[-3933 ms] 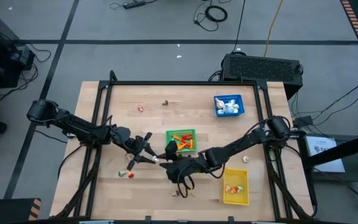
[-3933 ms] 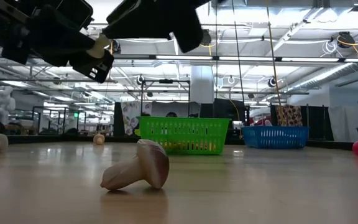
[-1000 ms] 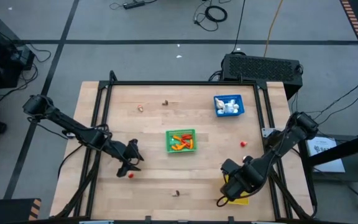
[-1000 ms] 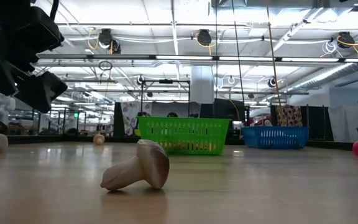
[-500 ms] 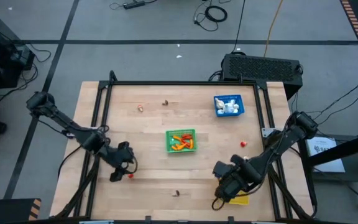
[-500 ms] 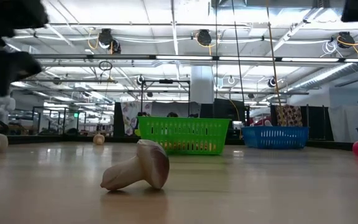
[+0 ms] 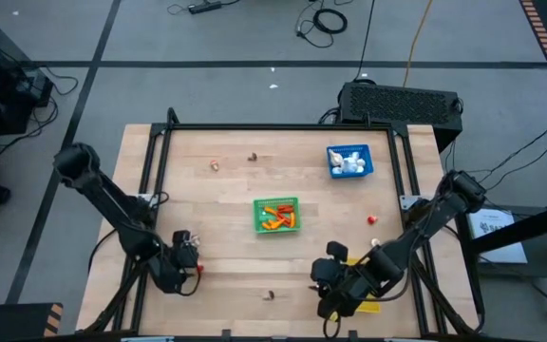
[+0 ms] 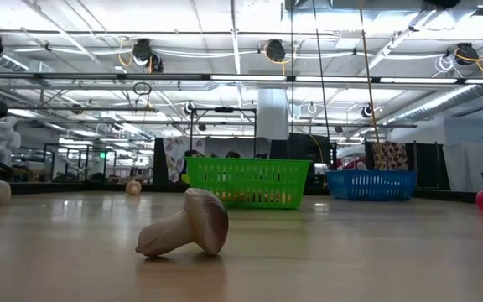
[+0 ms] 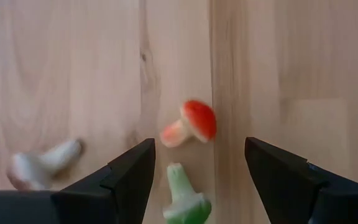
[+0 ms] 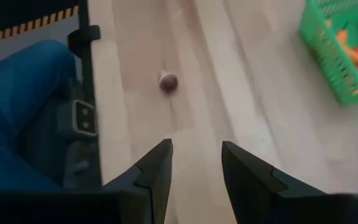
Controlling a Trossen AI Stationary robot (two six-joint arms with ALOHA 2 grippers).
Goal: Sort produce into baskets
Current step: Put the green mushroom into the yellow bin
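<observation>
Produce lies scattered around the green basket (image 7: 276, 215), a shallow mesh plastic tray at the middle of the pale wooden bench (image 7: 235, 185), with orange and red pieces inside. The blue basket (image 7: 349, 160) stands beyond the green basket toward the far right corner and holds white pieces. The yellow basket (image 7: 368, 304) sits near the front right edge, mostly hidden under the right arm.

The left arm folds down from its shoulder beside the bench's left edge, and the left tool (image 9: 197, 180) hangs low, front-left of the green basket. Its dark fingers (image 9: 129, 174) stand apart, holding nothing. Between them lie a red-capped toy mushroom (image 9: 191, 122) with a pale stalk, a green piece (image 9: 184, 196) and, off to one side, a whitish piece (image 9: 42, 163).

The right arm reaches from the bench's right side, bent low, and the right tool (image 10: 194, 171) hovers front-right of the green basket, fingers parted and empty. A brown-capped mushroom (image 8: 187, 224) lies on its side near the front edge, smooth and glossy. A small red piece (image 7: 371, 218) rests right of the green basket; two more small pieces (image 7: 215, 164) lie toward the far edge.
</observation>
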